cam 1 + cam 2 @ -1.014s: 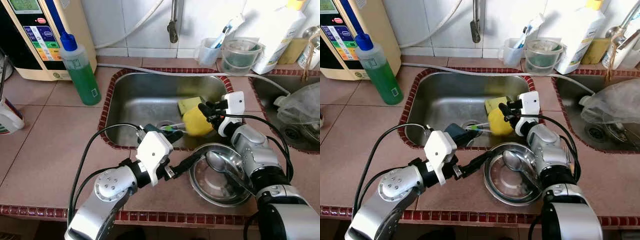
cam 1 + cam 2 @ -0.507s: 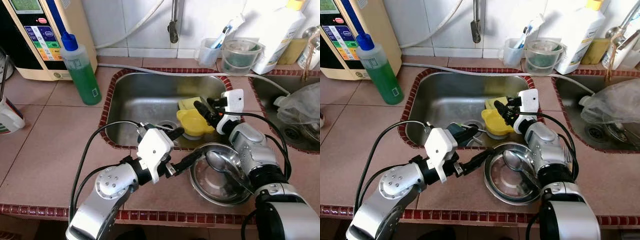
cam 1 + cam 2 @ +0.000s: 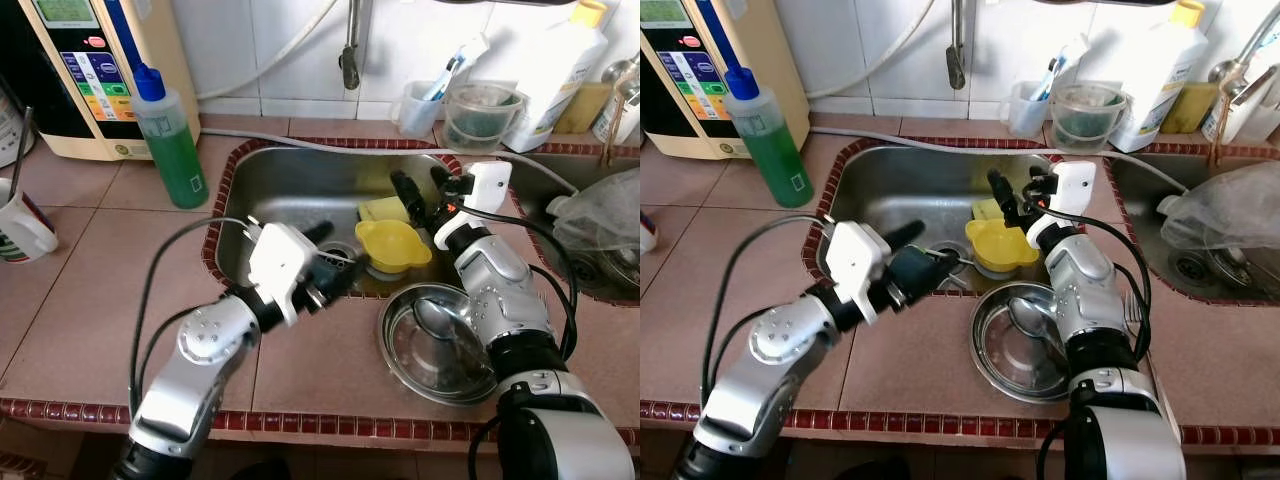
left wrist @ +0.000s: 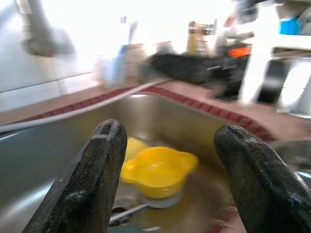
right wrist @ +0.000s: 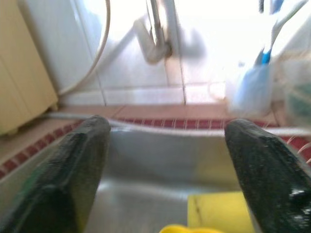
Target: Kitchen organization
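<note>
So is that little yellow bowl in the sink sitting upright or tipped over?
Upright. The yellow bowl rests in the sink with its open mouth facing up, and neither gripper touches it.

Both head eyes look steeply down from near above the tiled desk [image 3: 90,260], sharing the steel sink [image 3: 290,190] and yellow bowl [image 3: 393,245], the right eye set slightly rightward. The left wrist camera sits low over the sink's near edge, facing that bowl [image 4: 156,170]. The right wrist camera faces the far wall tap [image 5: 155,34].
</note>
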Available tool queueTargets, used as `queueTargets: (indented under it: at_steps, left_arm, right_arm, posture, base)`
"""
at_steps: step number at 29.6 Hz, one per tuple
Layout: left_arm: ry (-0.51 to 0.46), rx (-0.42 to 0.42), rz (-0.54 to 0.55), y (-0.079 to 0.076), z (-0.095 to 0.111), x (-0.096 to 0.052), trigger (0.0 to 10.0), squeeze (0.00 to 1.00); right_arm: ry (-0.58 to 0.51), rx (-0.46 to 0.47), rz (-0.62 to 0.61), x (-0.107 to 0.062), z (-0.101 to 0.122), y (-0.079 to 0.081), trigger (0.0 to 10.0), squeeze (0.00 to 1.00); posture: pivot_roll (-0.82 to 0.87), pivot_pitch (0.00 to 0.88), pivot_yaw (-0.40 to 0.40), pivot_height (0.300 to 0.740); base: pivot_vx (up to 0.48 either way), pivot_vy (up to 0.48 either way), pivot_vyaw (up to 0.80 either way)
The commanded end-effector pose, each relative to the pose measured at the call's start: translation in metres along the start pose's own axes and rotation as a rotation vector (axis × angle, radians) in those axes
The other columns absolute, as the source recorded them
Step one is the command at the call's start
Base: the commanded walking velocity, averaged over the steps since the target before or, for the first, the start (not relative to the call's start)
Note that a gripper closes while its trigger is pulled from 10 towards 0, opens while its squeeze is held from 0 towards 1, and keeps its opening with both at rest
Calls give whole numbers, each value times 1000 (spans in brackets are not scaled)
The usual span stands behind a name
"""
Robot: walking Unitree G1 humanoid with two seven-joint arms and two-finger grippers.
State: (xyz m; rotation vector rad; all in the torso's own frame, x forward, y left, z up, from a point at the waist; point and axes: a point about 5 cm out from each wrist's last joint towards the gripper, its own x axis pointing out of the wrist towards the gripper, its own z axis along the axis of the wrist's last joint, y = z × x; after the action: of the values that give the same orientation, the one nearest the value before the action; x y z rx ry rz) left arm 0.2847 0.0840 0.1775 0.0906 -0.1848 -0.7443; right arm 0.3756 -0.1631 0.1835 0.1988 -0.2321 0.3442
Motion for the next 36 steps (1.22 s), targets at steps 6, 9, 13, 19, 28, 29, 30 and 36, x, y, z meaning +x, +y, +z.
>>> queueTargets:
  at_steps: [6,9,13,19,28,29,30,36]
  left_arm:
    - [-19,15,135,26,-1,4,10000,0]
    - [-27,7,189,34,-1,6,10000,0]
    - [-51,14,279,43,-3,7,10000,0]
    - [-109,-55,387,45,-9,4,10000,0]
    - [-136,-131,436,38,-19,-7,10000,0]
    - [-139,-134,443,39,-19,-9,10000,0]
    - [-140,-130,444,39,-19,-10,10000,0]
    - [-146,-120,432,40,-16,-11,10000,0]
  right_arm:
    - [-113,-51,-89,-5,12,4,10000,1000]
    - [-139,-99,-96,-6,13,9,10000,1000]
    - [-190,-182,-102,-10,17,17,10000,1000]
    - [-257,-247,-116,-20,16,29,10000,0]
    - [-237,-228,-144,-44,-3,49,10000,0]
    - [-228,-227,-144,-47,-6,52,10000,0]
    - [-224,-229,-141,-47,-7,53,10000,0]
    - [-225,-241,-147,-47,-4,55,10000,0]
  posture:
    - [-68,4,-2,740]
    - [-75,0,0,740]
    - [-76,0,-3,740]
    - [-79,0,-5,740]
    - [-76,0,-11,740]
    - [-79,0,-9,740]
    - [-79,0,-9,740]
    - [-81,0,-2,740]
  base:
    - [0,0,0]
    - [0,0,0]
    - [0,0,0]
    - [0,0,0]
    - [0,0,0]
    - [0,0,0]
    - [0,0,0]
    - [0,-93,0]
